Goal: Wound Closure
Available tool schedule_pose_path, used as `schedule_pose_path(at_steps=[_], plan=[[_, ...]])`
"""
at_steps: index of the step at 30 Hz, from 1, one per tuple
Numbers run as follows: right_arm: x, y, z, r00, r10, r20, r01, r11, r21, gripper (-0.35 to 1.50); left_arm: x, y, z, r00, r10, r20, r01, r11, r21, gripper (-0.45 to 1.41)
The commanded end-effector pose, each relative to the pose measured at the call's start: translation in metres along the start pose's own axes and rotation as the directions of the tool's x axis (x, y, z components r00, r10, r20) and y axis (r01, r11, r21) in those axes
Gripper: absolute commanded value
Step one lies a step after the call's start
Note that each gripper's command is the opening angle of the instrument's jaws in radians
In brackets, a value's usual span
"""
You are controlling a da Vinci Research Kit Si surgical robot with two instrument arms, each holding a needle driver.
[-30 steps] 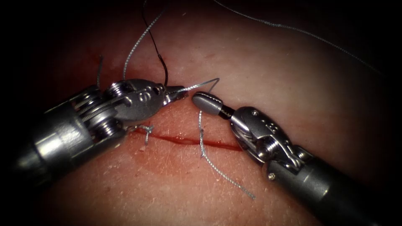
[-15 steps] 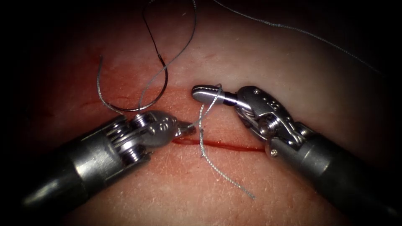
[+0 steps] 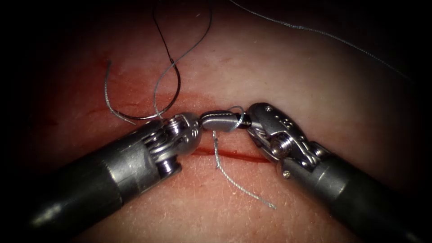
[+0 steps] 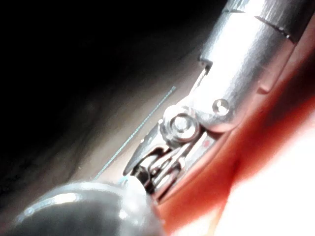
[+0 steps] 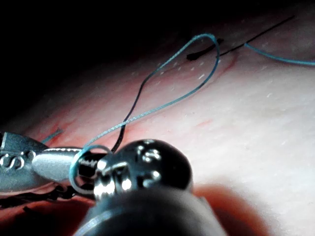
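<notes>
The right tool (image 3: pixel 220 120), jaws together, wears a loop of thread (image 3: pixel 240 118); the left tool's (image 3: pixel 194 130) grip cannot be told. The needle (image 3: pixel 173 87) lies loose on the tissue (image 3: pixel 279 72) above the cut (image 3: pixel 238 156).

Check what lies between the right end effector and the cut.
A thread tail running from the cut toward the right end effector, over tissue; endoscope view.

Left gripper (image 3: pixel 198 128) and right gripper (image 3: pixel 216 120) meet tip to tip just above the cut (image 3: pixel 234 155). Right gripper closed, thread (image 3: pixel 240 118) looped round it. Both shafts angle upward toward the cut.
</notes>
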Motion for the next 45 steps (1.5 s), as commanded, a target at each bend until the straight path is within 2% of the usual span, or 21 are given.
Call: schedule_pose_path(at_steps=[1, 5, 8, 10, 12, 13, 14, 15, 17, 21, 22, 25, 27, 30, 32, 33, 35, 37, 39, 41, 45], plan=[[0.0014, 0.0, 0.0002, 1.0, -0.007, 0.005, 0.006, 1.0, 0.02, -0.35, -0.0009, 0.001, -0.0005, 0.999, 0.032, 0.007, -0.032, 0.999, -0.017, -0.45], [0.0006, -0.0013, -0.0003, 0.999, 0.0, 0.047, -0.004, 0.996, 0.085, -0.35, -0.0013, 0.0018, -0.0011, 0.999, 0.027, 0.034, -0.025, 0.998, -0.054, -0.45], [0.0001, -0.0028, -0.0007, 0.99, 0.008, 0.138, -0.015, 0.999, 0.05, -0.35, -0.0017, 0.0026, -0.0017, 0.998, 0.013, 0.055, -0.008, 0.997, -0.083, -0.45], [0.0001, -0.0034, -0.0012, 0.988, 0.04, 0.146, -0.038, 0.999, -0.013, -0.35, -0.0018, 0.0027, -0.0019, 0.998, 0.009, 0.057, -0.004, 0.995, -0.095, -0.45], [0.0002, -0.0039, -0.0022, 0.972, 0.089, 0.219, -0.063, 0.991, -0.121, -0.35, -0.0018, 0.0024, -0.0019, 0.998, 0.011, 0.067, -0.006, 0.997, -0.083, -0.45], [0.0003, -0.0042, -0.0029, 0.954, 0.104, 0.28, -0.05, 0.98, -0.194, -0.35, -0.0019, 0.0021, -0.0019, 0.997, 0.02, 0.075, -0.014, 0.997, -0.074, -0.45], [0.0003, -0.0044, -0.0033, 0.945, 0.108, 0.309, -0.036, 0.973, -0.228, -0.35, -0.002, 0.002, -0.0019, 0.997, 0.025, 0.077, -0.02, 0.997, -0.071, -0.45], [0.0007, -0.0049, -0.0042, 0.926, 0.127, 0.357, -0.008, 0.949, -0.315, -0.35, -0.0021, 0.0015, -0.0019, 0.995, 0.036, 0.089, -0.031, 0.998, -0.058, -0.45], [0.0019, -0.006, -0.0052, 0.889, 0.168, 0.426, 0.025, 0.911, -0.411, -0.35, -0.0023, 0.0007, -0.0017, 0.994, 0.047, 0.102, -0.043, 0.998, -0.047, -0.45], [0.0024, -0.0073, -0.0055, 0.851, 0.215, 0.48, 0.051, 0.875, -0.481, -0.35, -0.0024, -0.0003, -0.0011, 0.991, 0.073, 0.113, -0.069, 0.997, -0.043, -0.45], [0.0021, -0.008, -0.0052, 0.816, 0.237, 0.528, 0.071, 0.864, -0.498, -0.35, -0.0024, -0.0005, -0.0009, 0.99, 0.08, 0.117, -0.076, 0.996, -0.042, -0.45], [0.0018, -0.0084, -0.0038, 0.79, 0.244, 0.563, 0.087, 0.863, -0.497, -0.35, -0.0024, -0.0008, -0.0009, 0.988, 0.093, 0.127, -0.09, 0.995, -0.034, -0.45], [0.0031, -0.0078, -0.0036, 0.83, 0.246, 0.501, 0.085, 0.832, -0.549, -0.35, -0.0022, -0.0006, -0.0015, 0.987, 0.095, 0.13, -0.093, 0.995, -0.027, -0.45], [0.0036, -0.0067, -0.0034, 0.87, 0.254, 0.422, 0.108, 0.738, -0.666, -0.35, -0.0016, -0.0005, -0.003, 0.984, 0.048, 0.172, -0.055, 0.998, 0.032, -0.45], [0.0032, -0.0054, -0.0036, 0.889, 0.247, 0.386, 0.108, 0.705, -0.701, -0.35, -0.0014, -0.0005, -0.0042, 0.976, 0.013, 0.215, -0.033, 0.995, 0.093, -0.45], [0.0023, -0.0038, -0.0042, 0.922, 0.218, 0.321, 0.098, 0.669, -0.737, -0.35, -0.0014, -0.0005, -0.0049, 0.974, -0.022, 0.225, -0.008, 0.992, 0.129, -0.45], [0.0015, -0.0022, -0.005, 0.954, 0.175, 0.245, 0.077, 0.644, -0.761, -0.35, -0.0014, -0.0007, -0.005, 0.972, -0.034, 0.232, -0.001, 0.989, 0.148, -0.45], [0.0012, 0.0, -0.0056, 0.986, 0.116, 0.123, 0.021, 0.64, -0.768, -0.35, -0.0015, -0.0012, -0.0046, 0.967, -0.046, 0.251, -0.002, 0.983, 0.185, -0.45], [0.0018, 0.0005, -0.0053, 0.994, 0.095, 0.06, -0.018, 0.661, -0.751, -0.35, -0.0016, -0.0017, -0.0043, 0.966, -0.05, 0.254, -0.004, 0.978, 0.207, -0.45], [0.0021, 0.0007, -0.0048, 0.995, 0.094, 0.013, -0.056, 0.686, -0.725, -0.35, -0.0016, -0.0022, -0.004, 0.965, -0.049, 0.258, -0.009, 0.975, 0.22, -0.45], [0.0019, 0.0012, -0.0036, 0.994, 0.093, -0.06, -0.108, 0.707, -0.699, -0.35, -0.0016, -0.0032, -0.0031, 0.965, -0.035, 0.259, -0.03, 0.969, 0.243, -0.45]])
